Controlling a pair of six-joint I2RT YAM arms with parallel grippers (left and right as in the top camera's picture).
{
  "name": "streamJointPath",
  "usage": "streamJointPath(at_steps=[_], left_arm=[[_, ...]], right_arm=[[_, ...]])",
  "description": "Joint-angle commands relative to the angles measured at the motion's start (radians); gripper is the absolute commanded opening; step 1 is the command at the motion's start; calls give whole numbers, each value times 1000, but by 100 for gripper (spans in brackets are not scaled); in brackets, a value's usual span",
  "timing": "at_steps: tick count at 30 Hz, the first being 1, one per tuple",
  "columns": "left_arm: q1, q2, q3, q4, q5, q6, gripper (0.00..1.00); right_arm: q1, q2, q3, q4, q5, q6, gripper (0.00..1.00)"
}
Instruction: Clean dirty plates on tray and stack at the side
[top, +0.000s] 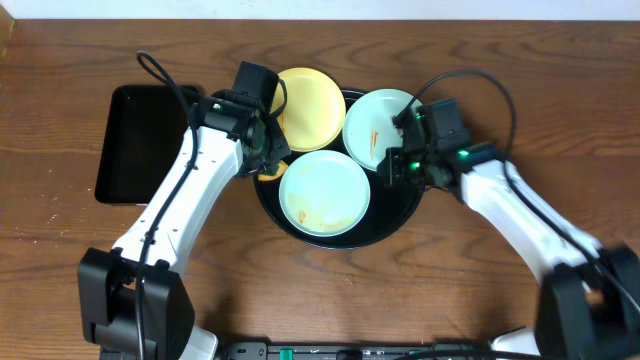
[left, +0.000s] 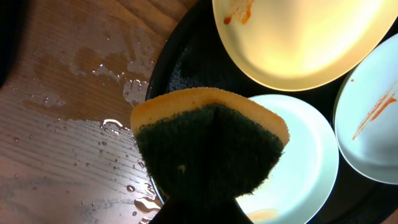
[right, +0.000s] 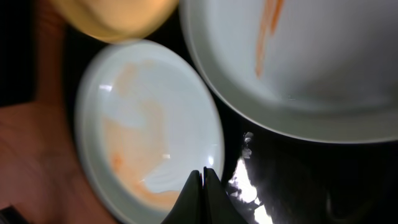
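Wood table (top: 60, 100). Round tray (top: 392, 218) at centre, rectangular tray (top: 140, 145) off to the left. All three plates sit on the round tray:
- yellow plate (top: 312, 100), far left
- streaked mint plate (top: 372, 125), far right
- stained mint plate (top: 323, 192), near

Left gripper (top: 268, 150) clenched on a folded sponge (left: 211, 143) over the round tray's left rim. Right gripper (right: 203, 180) pinched closed, empty, low between the two mint plates.

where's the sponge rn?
The sponge is pinched in the left gripper, over the left edge of the round black tray. It sits between the yellow plate and the nearer mint plate.
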Motion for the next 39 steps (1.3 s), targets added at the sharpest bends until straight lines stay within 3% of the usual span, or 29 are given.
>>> streamJointPath(at_steps=[1, 5, 9, 16, 20, 25, 39], left_arm=[[6, 2, 6, -5, -13, 10, 8], [6, 2, 6, -5, -13, 10, 8], [6, 2, 6, -5, -13, 21, 8], [6, 2, 6, -1, -13, 37, 8], [7, 2, 6, -2, -39, 48, 8], [42, 2, 6, -5, -46, 47, 8], [106, 2, 6, -9, -45, 47, 8]], right_arm=[[-3, -69, 16, -33, 78, -44, 1], [17, -77, 19, -71, 155, -60, 1], [35, -54, 75, -150, 164, -60, 17], [85, 161, 460, -522, 180, -144, 35], [126, 305, 605, -650, 220, -119, 31], [174, 422, 618, -671, 264, -26, 22], [249, 577, 618, -649, 439, 39, 20]])
